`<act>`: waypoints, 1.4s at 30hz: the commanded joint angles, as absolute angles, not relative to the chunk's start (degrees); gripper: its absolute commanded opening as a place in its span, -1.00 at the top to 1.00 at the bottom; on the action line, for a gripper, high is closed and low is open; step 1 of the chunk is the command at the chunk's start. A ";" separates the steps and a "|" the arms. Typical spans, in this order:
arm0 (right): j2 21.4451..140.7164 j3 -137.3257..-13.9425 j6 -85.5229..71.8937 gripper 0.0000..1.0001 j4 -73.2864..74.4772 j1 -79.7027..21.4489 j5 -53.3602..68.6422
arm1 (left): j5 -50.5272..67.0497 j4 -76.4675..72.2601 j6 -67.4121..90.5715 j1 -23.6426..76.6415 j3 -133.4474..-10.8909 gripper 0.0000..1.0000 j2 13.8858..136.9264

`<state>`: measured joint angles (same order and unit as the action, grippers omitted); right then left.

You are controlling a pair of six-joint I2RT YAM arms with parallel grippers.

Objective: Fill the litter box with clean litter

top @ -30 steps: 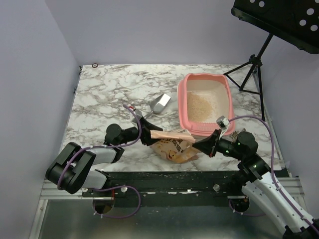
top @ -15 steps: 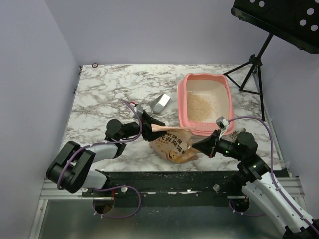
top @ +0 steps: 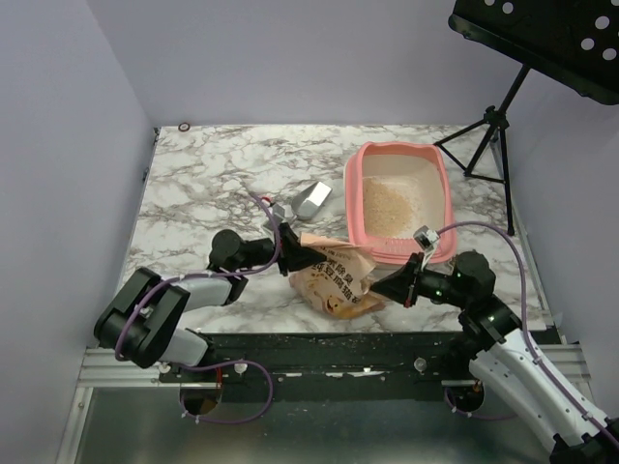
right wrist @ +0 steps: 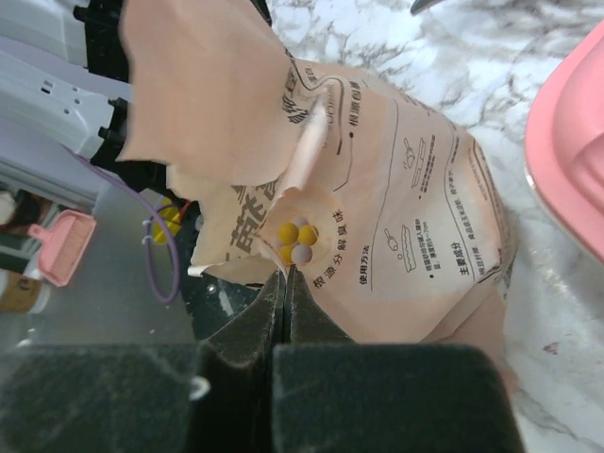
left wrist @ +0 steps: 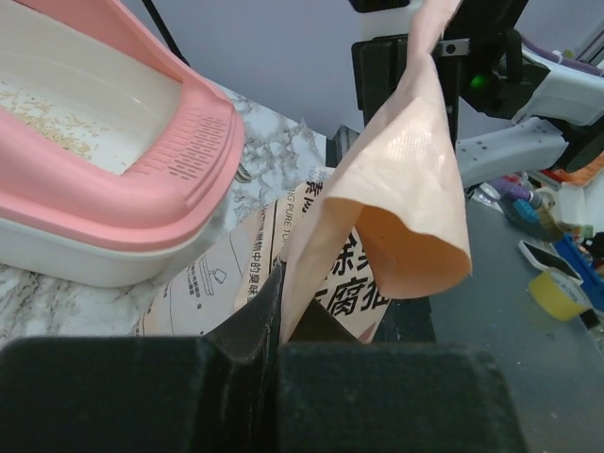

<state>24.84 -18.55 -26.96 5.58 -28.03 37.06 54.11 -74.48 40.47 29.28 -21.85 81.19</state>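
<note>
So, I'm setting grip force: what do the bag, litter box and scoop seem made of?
The bag: probably paper, matte tan, printed, holding creases and folds; possibly laminated. The litter box: moulded plastic, smooth pink with soft sheen, slots in the rim. The scoop: seemingly metal, grey with bright reflections.

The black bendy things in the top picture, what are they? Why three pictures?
They are two robot arms, the left arm and the right arm, reaching in over a marble table. One picture looks down from above; the other two come from a little camera on each wrist. On the table sit a pink litter box with some sandy litter in it, a metal scoop and an orange paper bag. Each arm's jaws are pinched shut on the bag's edge, one from each side.
</note>
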 commanded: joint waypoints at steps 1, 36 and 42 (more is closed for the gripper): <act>30.74 -22.32 -30.49 0.99 11.85 -28.04 43.41 | 48.80 -94.06 46.22 29.45 -18.82 1.00 72.98; 38.06 -10.90 -57.30 0.99 9.84 -27.42 67.23 | 35.24 38.92 56.60 29.71 -23.38 1.00 14.60; 35.60 -5.99 -61.08 0.99 9.75 -27.42 68.99 | 39.10 48.68 57.91 29.71 -20.66 1.00 6.69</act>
